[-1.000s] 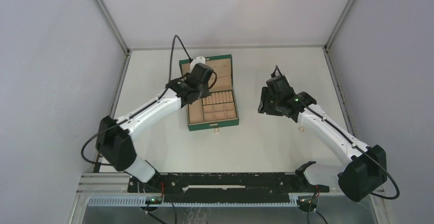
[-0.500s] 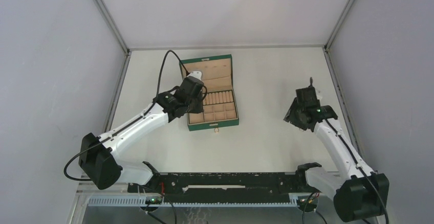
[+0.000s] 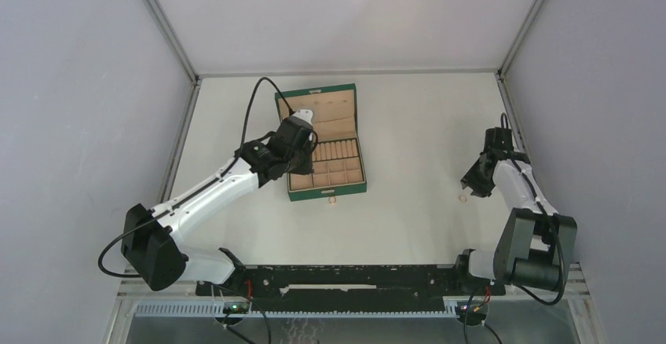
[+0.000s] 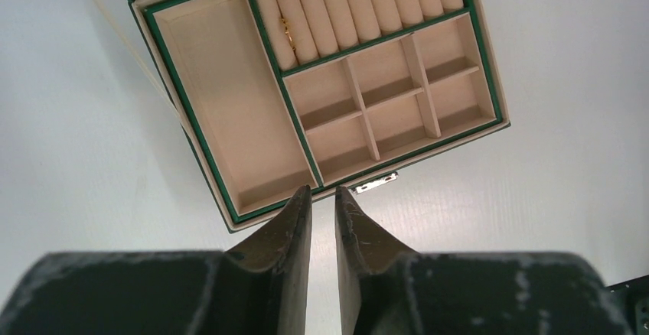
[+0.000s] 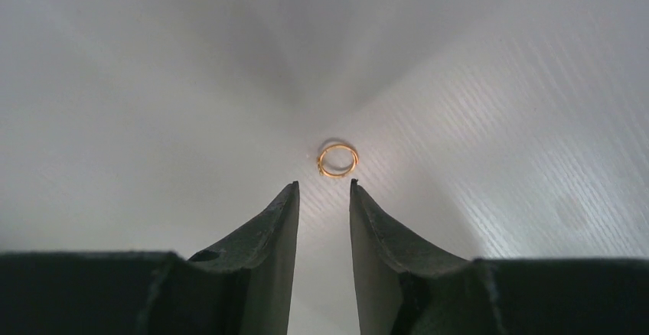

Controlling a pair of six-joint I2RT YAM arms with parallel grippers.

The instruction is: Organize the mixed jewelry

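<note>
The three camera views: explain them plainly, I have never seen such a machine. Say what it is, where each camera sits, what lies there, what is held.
A robot: two arms bolted at the near edge of a table, each ending in two fingers. The wide picture looks down from above: the left arm stretches over an open dark green box, the right arm bends at the right. The other two come from wrist cameras. The left fingers, slightly apart, hold nothing; a small gold piece sits among the box's rolls. The right fingers stand apart, empty; a gold ring lies on the table just beyond them.
</note>
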